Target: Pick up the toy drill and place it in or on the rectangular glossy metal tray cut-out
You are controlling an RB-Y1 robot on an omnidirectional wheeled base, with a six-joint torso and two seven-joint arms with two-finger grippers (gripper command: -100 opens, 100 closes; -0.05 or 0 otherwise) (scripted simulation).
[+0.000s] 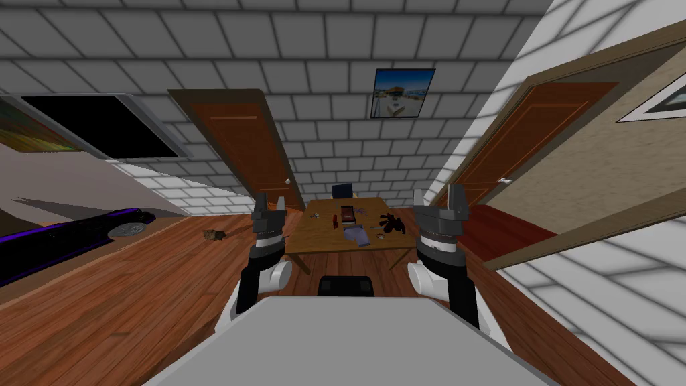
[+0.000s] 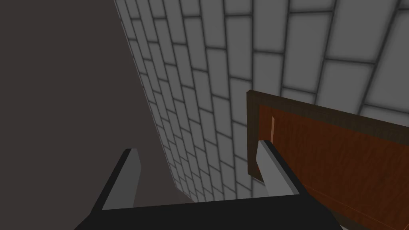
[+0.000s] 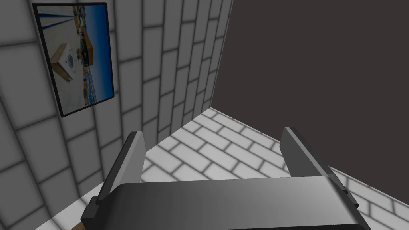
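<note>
Left gripper [image 2: 196, 149]: fingers wide apart, nothing between them, touching nothing. Right gripper [image 3: 212, 133]: same, wide and empty. Both are raised, either side of one wooden table [image 1: 315, 238] ahead. Several small things lie on it. One black lumpy piece [image 1: 394, 223], likely the toy drill, sits right of one pale blue-grey rectangular tray [image 1: 357, 235], not touching it. Two brown doors [image 1: 248, 144]; framed pictures [image 1: 402, 92].

Dark toy drill [image 1: 392, 223] on table [image 1: 315, 240], R of greyish tray [image 1: 356, 234].
</note>
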